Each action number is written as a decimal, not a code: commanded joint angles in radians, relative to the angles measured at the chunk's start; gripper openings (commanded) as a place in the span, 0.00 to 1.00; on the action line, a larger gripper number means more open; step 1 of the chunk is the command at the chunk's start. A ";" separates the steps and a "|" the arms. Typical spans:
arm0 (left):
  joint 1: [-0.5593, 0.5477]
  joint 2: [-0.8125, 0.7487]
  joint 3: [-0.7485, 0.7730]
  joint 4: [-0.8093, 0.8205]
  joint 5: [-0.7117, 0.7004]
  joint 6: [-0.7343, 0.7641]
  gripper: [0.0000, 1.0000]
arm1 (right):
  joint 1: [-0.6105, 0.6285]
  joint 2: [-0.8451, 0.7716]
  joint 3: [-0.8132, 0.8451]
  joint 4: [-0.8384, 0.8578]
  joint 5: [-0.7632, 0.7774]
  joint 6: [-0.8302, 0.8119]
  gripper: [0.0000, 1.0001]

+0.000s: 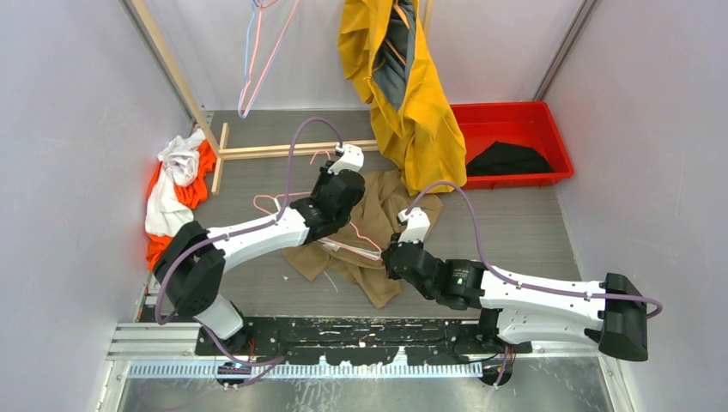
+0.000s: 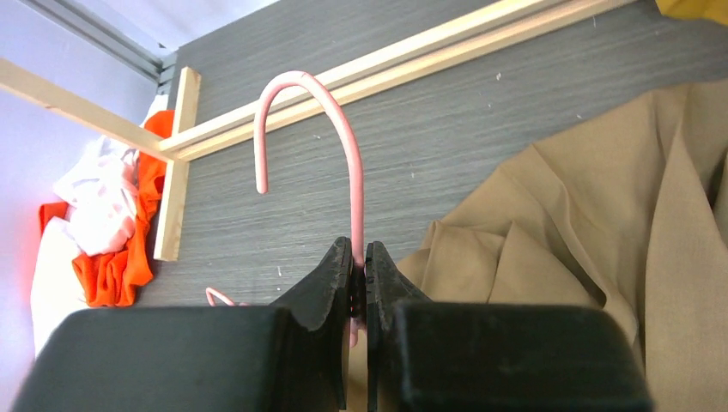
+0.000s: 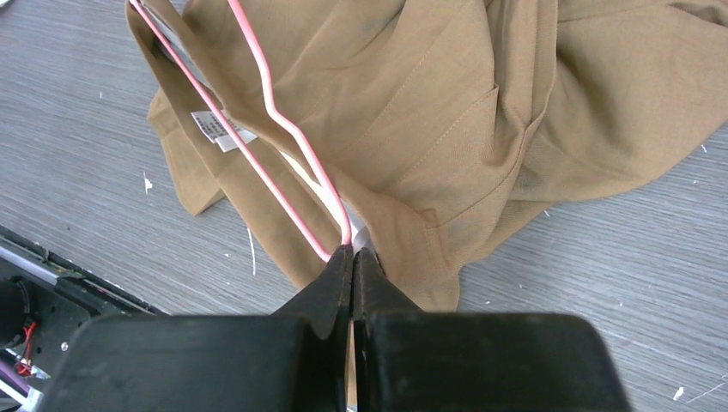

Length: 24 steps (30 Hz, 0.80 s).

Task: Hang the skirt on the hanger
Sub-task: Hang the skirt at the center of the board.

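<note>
The tan skirt (image 1: 388,196) lies crumpled on the grey table (image 1: 515,227) between my two arms. A thin pink wire hanger (image 1: 273,202) lies partly across and inside it. My left gripper (image 2: 360,257) is shut on the hanger's neck just below the hook (image 2: 302,81), which points toward the wooden bar. My right gripper (image 3: 352,251) is shut at the skirt's (image 3: 429,112) waistband edge, right where the hanger's (image 3: 283,129) end corner meets the fabric; a white label (image 3: 219,129) shows nearby. In the top view the left gripper (image 1: 333,176) sits above the skirt and the right gripper (image 1: 384,255) at its lower edge.
A yellow garment (image 1: 403,86) hangs at the back centre. A red bin (image 1: 558,176) with a dark cloth (image 1: 508,159) stands at the back right. An orange and white cloth pile (image 1: 176,189) lies at the left. A wooden rack base (image 1: 283,148) crosses the back, with spare hangers (image 1: 257,60) above.
</note>
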 commanded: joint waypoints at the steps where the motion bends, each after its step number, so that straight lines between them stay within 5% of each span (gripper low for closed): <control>1: -0.011 -0.056 -0.038 0.224 -0.107 0.072 0.00 | 0.006 -0.019 0.044 0.016 0.007 0.038 0.02; 24: -0.138 0.026 -0.204 1.148 -0.260 0.595 0.00 | 0.003 -0.073 0.077 -0.041 0.018 0.135 0.02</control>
